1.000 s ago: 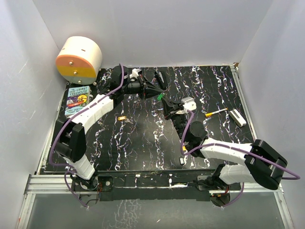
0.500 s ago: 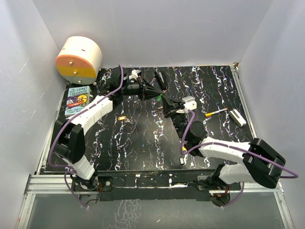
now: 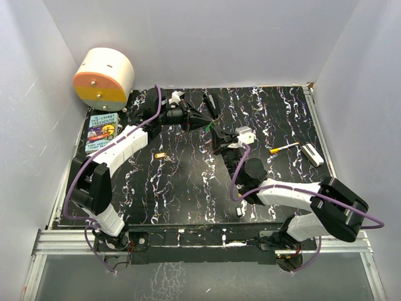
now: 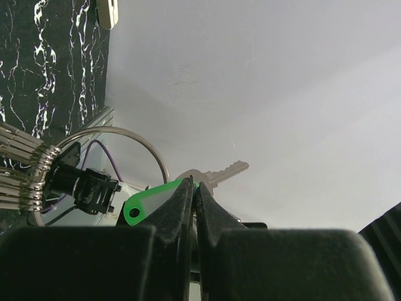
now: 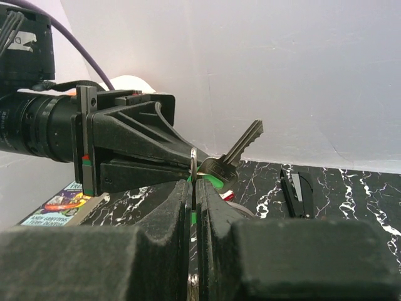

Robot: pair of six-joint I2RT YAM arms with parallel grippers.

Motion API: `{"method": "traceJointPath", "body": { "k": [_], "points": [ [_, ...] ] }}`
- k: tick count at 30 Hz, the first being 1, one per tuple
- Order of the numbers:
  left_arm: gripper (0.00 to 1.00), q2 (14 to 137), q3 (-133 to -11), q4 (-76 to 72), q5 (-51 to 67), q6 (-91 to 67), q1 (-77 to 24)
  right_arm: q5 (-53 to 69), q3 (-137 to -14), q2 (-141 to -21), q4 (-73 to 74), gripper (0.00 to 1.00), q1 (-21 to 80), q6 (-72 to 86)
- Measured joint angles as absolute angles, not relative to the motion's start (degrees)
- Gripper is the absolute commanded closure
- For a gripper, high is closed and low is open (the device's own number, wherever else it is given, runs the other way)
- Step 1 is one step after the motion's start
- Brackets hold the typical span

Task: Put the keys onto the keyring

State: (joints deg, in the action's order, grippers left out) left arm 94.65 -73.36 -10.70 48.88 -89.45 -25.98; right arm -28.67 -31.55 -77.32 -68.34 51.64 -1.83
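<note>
My left fingers (image 4: 177, 216) are pinched tight on the green key (image 4: 149, 202). They hold it by its plastic head so the metal blade sticks out free past the fingertips. My right fingers (image 5: 178, 210) are closed on the keyring (image 4: 116, 128). They clamp the thin wire edge-on, so the loop stands up in front of them and the bunch of grey keys (image 4: 17, 168) hangs off to one side, out of the way. The key sits just beside the ring, above the tabletop (image 3: 188, 188). I judge the hole in the key's head must next meet the wire's open end. An orange key (image 3: 161, 155) lies on the tabletop, well apart from both sets of fingers.
</note>
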Motion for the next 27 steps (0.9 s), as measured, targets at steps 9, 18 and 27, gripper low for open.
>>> {"method": "traceJointPath", "body": {
  "k": [9, 18, 27],
  "points": [
    [1.00, 94.65, -73.36, -11.55, 49.12, -90.39, -26.00, -29.98, -31.55, -77.32, -69.38, 0.92, 51.64, -1.85],
    [1.00, 94.65, -73.36, -13.04, 48.88, -91.96, -25.98, -30.02, -31.55, -79.00, -71.88, 0.92, 51.64, -1.43],
    [1.00, 94.65, -72.93, -15.09, 49.15, -94.24, -26.00, -30.04, -31.55, -79.99, -73.87, 0.92, 51.42, -0.78]
  ]
}}
